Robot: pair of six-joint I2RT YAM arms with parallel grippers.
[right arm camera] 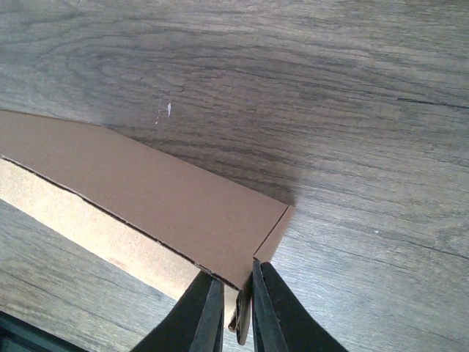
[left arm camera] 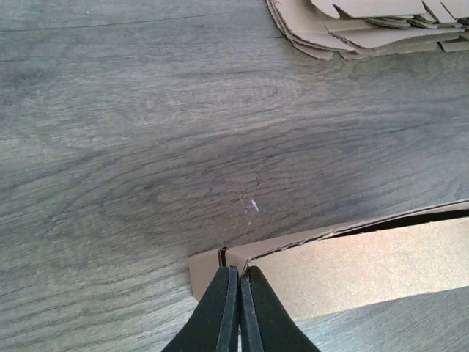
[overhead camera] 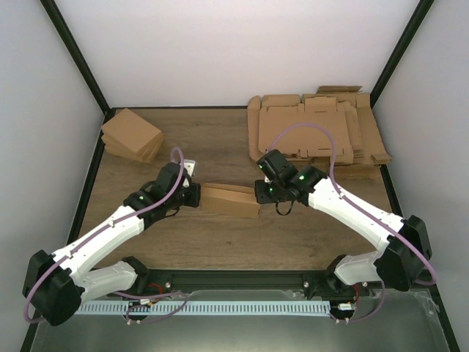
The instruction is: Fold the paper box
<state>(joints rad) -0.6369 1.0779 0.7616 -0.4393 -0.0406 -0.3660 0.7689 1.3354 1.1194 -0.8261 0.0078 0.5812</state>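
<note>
Paper box [overhead camera: 229,199] sits centre, between my arms: right gripper [right arm camera: 236,293] is nearly closed around its right end wall, left gripper [left arm camera: 233,273] is fully closed at its left corner (grip unclear), so I'd brace left and fold squarely along the crease.

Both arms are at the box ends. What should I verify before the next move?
1. Right gripper pinching the end flap of the paper box: not yet, fingers still part open around it.
2. Left gripper shut at the other end: ok; cardboard actually gripped: cannot tell.
3. Long seam closed: not ok, a dark gap shows in the left wrist view.
4. Box apart from the flat sheet pile and the small box pile: ok.
5. Box resting on the table: cannot tell.
</note>
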